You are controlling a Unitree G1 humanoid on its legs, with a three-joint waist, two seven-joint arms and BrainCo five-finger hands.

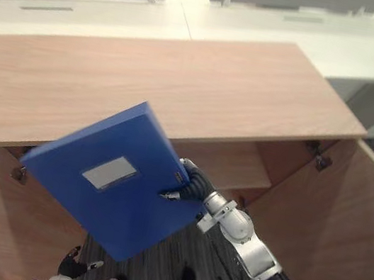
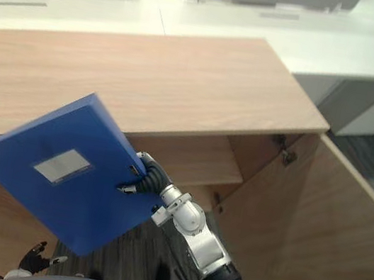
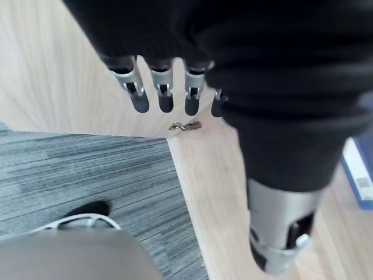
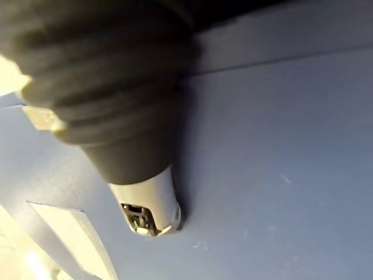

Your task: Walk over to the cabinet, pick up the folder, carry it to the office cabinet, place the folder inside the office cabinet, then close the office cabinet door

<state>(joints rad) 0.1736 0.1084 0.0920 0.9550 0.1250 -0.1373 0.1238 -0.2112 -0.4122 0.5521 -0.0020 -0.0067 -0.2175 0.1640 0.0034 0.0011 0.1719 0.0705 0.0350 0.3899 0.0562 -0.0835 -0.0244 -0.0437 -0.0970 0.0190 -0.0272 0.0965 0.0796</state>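
Before the front edge of the office cabinet, from the left eye: blue folder tilted in the air, clamped at its corner by the right hand on an outstretched arm; apparently fetched and carried over, not yet set on the shelf, doors wide open, to be closed last. From the left wrist: left hand hanging idle and empty, fingers straight, above the carpet. From the right wrist: thumb pressed flat on the folder's blue face.
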